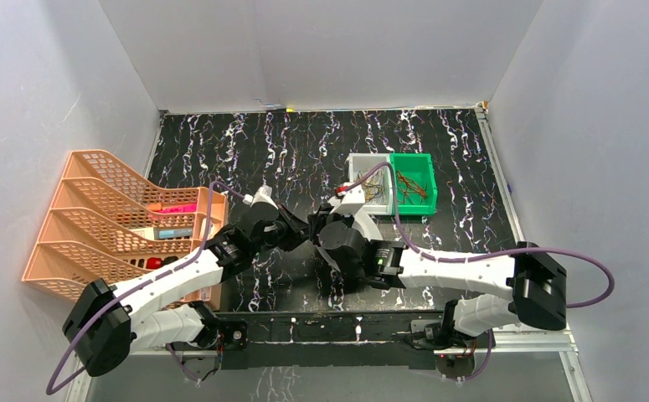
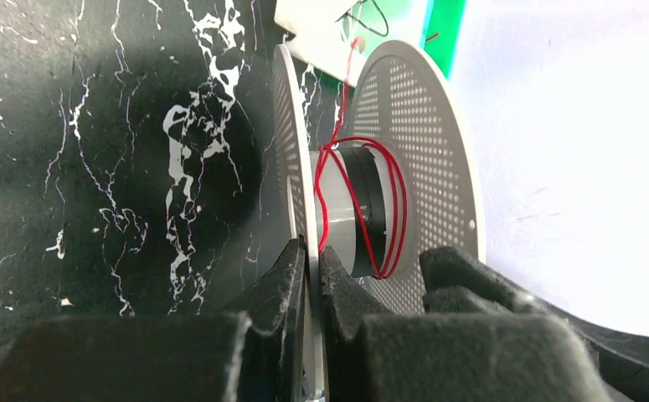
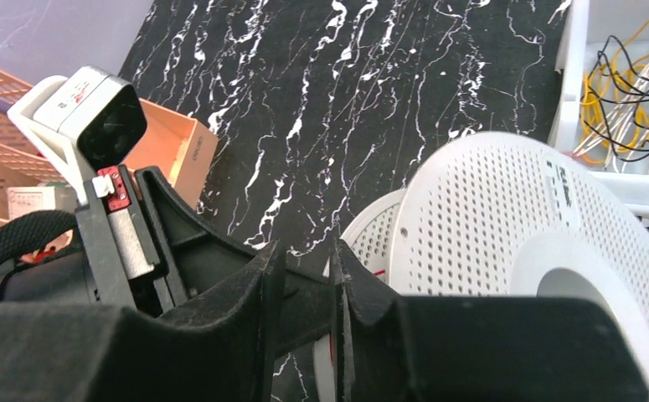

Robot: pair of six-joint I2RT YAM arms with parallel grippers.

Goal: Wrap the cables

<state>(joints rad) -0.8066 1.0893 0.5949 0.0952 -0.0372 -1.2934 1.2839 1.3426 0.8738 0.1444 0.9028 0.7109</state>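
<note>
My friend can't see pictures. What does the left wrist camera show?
The left gripper has its jaws shut on the edge of one holey disc of a white spool. Thin red wire loops loosely round the spool's middle, with a black marbled table behind.

1 spool (image 2: 421, 126), 1 white bin (image 1: 368, 157), 1 green bin (image 1: 432, 180), 1 orange 4-tier rack (image 1: 95, 180), 2 arms: L arm (image 1: 170, 280), R arm (image 1: 463, 268).

White walls (image 1: 321, 50); black, white-veined tabletop (image 1: 304, 142).

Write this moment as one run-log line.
left gripper shut on spool flange | right gripper open beside spool | red wire loosely looped on hub
</note>
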